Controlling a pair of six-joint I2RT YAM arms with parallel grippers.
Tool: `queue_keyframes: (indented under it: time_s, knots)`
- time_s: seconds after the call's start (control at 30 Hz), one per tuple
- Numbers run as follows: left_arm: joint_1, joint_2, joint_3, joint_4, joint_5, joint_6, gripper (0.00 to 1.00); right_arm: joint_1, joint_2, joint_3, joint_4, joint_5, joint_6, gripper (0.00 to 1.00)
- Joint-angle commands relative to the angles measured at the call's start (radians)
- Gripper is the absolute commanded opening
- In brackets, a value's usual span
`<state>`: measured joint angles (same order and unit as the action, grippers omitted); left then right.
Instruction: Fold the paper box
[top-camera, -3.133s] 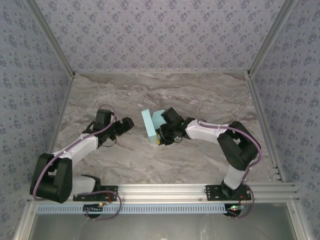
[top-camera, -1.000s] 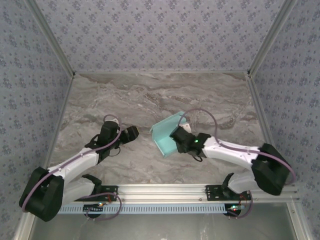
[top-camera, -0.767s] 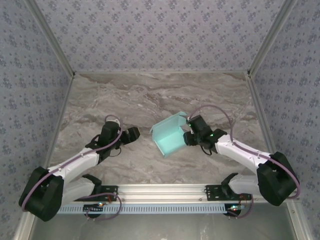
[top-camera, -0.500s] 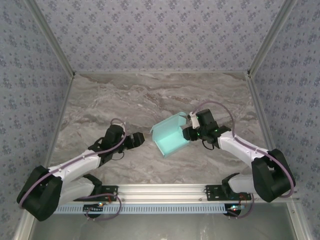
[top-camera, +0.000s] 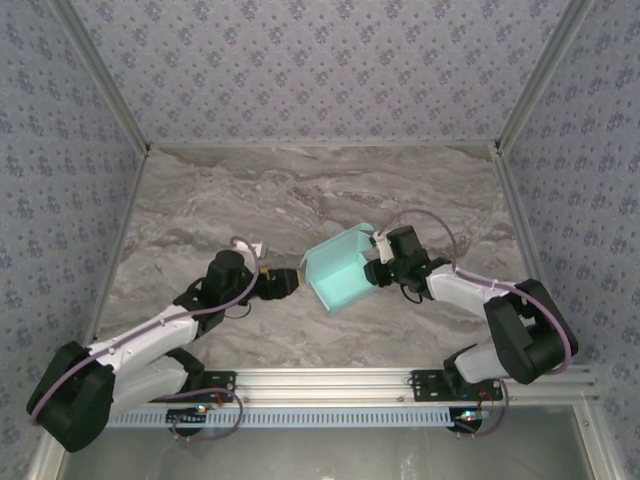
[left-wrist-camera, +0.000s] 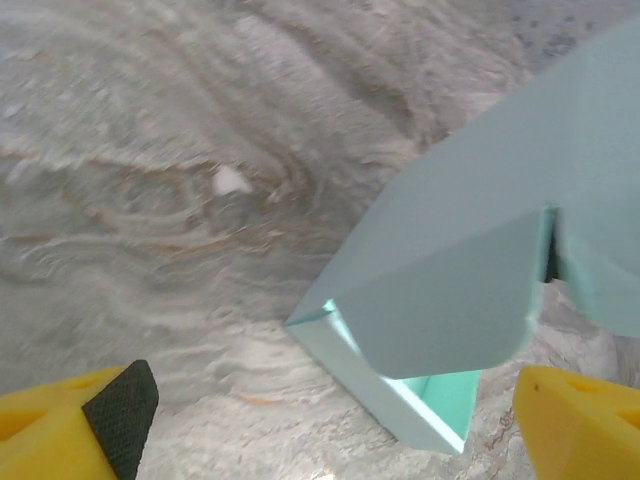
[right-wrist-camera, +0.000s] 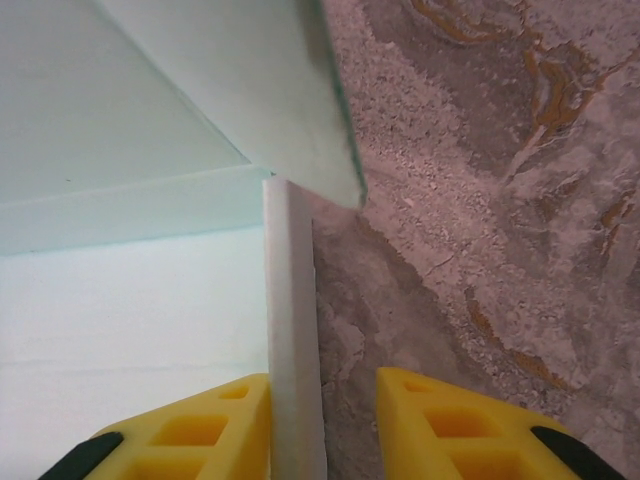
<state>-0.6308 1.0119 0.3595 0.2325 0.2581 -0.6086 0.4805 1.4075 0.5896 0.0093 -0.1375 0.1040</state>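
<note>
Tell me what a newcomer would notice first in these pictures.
The mint paper box stands out at once, half folded and tilted up at the middle of the grey marbled table. The right gripper straddles the box wall on its own side. The left gripper, jaws wide open, points at the box's opposite corner from close by.

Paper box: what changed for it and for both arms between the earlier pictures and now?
The paper box shifted right and turned its open side upward. The right gripper moved round to its right wall, fingers astride it. The left gripper advanced, open, to its left corner. The table stayed as it was.
</note>
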Motion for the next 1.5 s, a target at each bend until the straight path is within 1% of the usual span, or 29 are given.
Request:
queue_keyframes:
  time_s: [0.0, 0.1, 0.17, 0.27, 0.33, 0.43, 0.5, 0.53, 0.6, 0.67, 0.7, 0.8, 0.87, 0.9, 0.93, 1.03, 1.1, 1.23, 1.37, 1.47]
  knots:
    - [-0.029, 0.016, -0.008, 0.127, 0.03, 0.145, 0.96, 0.006, 0.03, 0.014, 0.012, 0.013, -0.031, 0.32]
    - [-0.05, 0.044, -0.003, 0.175, 0.039, 0.235, 0.99, 0.007, 0.056, 0.042, -0.012, 0.018, -0.043, 0.31]
    - [-0.056, 0.063, 0.004, 0.196, 0.036, 0.283, 0.99, 0.007, 0.073, 0.052, -0.013, 0.015, -0.048, 0.31]
    - [-0.058, 0.097, 0.022, 0.242, 0.044, 0.319, 0.99, 0.01, 0.096, 0.07, -0.015, 0.019, -0.058, 0.29]
    - [-0.063, 0.124, 0.05, 0.252, 0.076, 0.334, 0.99, 0.014, 0.102, 0.075, -0.011, 0.028, -0.062, 0.28]
    - [-0.075, 0.162, 0.085, 0.255, 0.129, 0.338, 0.99, 0.017, 0.107, 0.078, -0.009, 0.029, -0.065, 0.28]
    - [-0.084, 0.182, 0.1, 0.254, 0.144, 0.326, 0.99, 0.018, 0.111, 0.081, -0.011, 0.027, -0.068, 0.28]
    - [-0.083, 0.19, 0.108, 0.243, 0.135, 0.316, 0.99, 0.02, 0.11, 0.082, -0.012, 0.028, -0.071, 0.28]
    - [-0.084, 0.215, 0.145, 0.165, 0.081, 0.289, 0.99, 0.023, 0.106, 0.084, -0.012, 0.036, -0.073, 0.29]
    - [-0.084, 0.233, 0.176, 0.113, 0.074, 0.274, 0.99, 0.028, 0.103, 0.092, -0.024, 0.048, -0.077, 0.31]
    - [-0.084, 0.24, 0.185, 0.104, 0.063, 0.259, 0.99, 0.033, 0.1, 0.102, -0.037, 0.061, -0.08, 0.34]
    - [-0.085, 0.269, 0.221, 0.072, 0.019, 0.243, 0.99, 0.042, 0.091, 0.123, -0.059, 0.066, -0.097, 0.37]
    - [-0.085, 0.294, 0.251, 0.041, 0.003, 0.253, 0.94, 0.043, 0.095, 0.139, -0.069, 0.064, -0.102, 0.37]
    - [-0.084, 0.307, 0.265, 0.031, 0.006, 0.257, 0.9, 0.042, 0.098, 0.146, -0.072, 0.062, -0.104, 0.37]
    - [-0.084, 0.316, 0.278, 0.022, 0.008, 0.259, 0.85, 0.043, 0.102, 0.151, -0.074, 0.062, -0.107, 0.37]
    - [-0.085, 0.338, 0.306, 0.003, 0.019, 0.262, 0.65, 0.042, 0.114, 0.169, -0.081, 0.054, -0.118, 0.36]
    - [-0.084, 0.344, 0.32, -0.011, 0.021, 0.266, 0.56, 0.043, 0.117, 0.18, -0.09, 0.046, -0.128, 0.35]
    - [-0.085, 0.351, 0.35, -0.058, 0.017, 0.287, 0.43, 0.046, 0.129, 0.201, -0.109, 0.027, -0.14, 0.35]
    - [-0.084, 0.354, 0.37, -0.086, 0.025, 0.302, 0.35, 0.05, 0.152, 0.207, -0.115, 0.026, -0.14, 0.3]
    - [-0.084, 0.357, 0.383, -0.104, 0.028, 0.317, 0.25, 0.059, 0.175, 0.213, -0.116, 0.035, -0.14, 0.28]
